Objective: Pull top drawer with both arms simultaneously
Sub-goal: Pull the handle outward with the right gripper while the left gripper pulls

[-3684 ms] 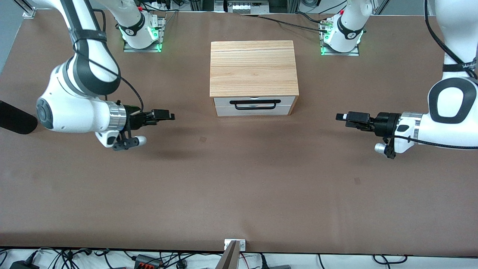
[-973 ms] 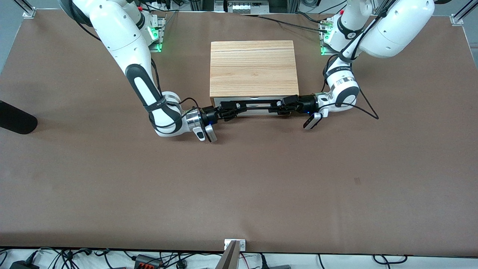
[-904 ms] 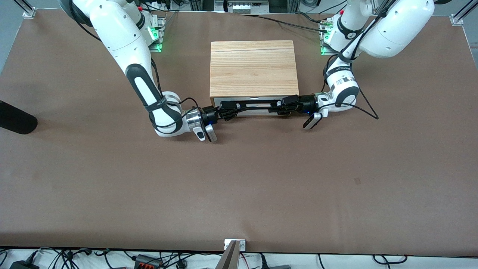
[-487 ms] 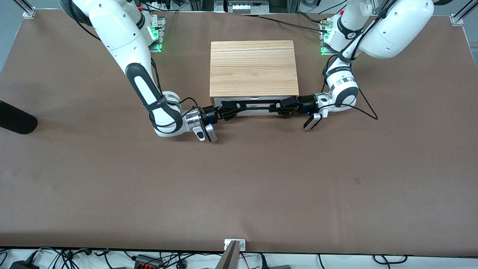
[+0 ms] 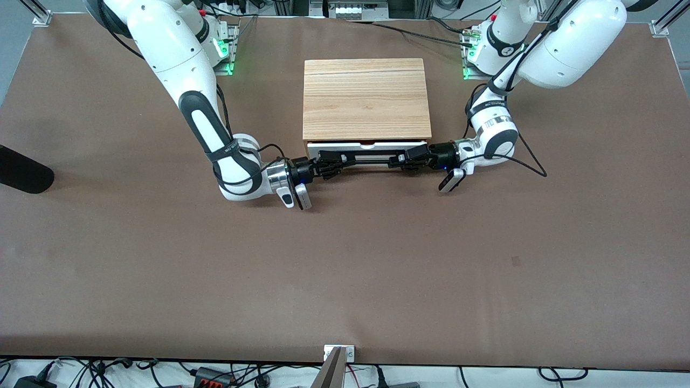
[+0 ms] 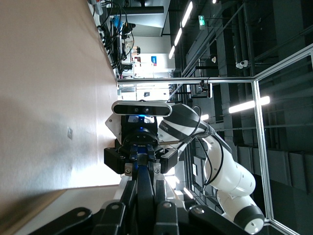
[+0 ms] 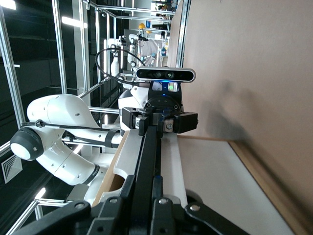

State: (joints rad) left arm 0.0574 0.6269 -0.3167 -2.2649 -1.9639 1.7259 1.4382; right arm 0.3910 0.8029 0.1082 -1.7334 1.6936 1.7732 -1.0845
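A light-wood cabinet (image 5: 366,97) stands mid-table. Its top drawer (image 5: 345,144) sticks out a little, showing the white top edge of its front panel. My right gripper (image 5: 330,160) is shut on the black bar handle (image 5: 367,157) at the end toward the right arm. My left gripper (image 5: 401,158) is shut on the handle's other end. In the left wrist view the handle (image 6: 144,178) runs between the fingers (image 6: 128,196) of my left gripper (image 6: 145,198). The right wrist view shows the handle (image 7: 149,156) clamped in my right gripper (image 7: 145,193) beside the white drawer front (image 7: 210,186).
Brown table surface (image 5: 345,269) stretches wide between the cabinet and the front camera. A black object (image 5: 21,171) pokes in at the table's edge toward the right arm's end. Both arm bases (image 5: 205,48) (image 5: 493,51) stand beside the cabinet's back corners.
The top drawer has slid out slightly toward the front camera, its white top edge now showing. Both grippers moved with the handle.
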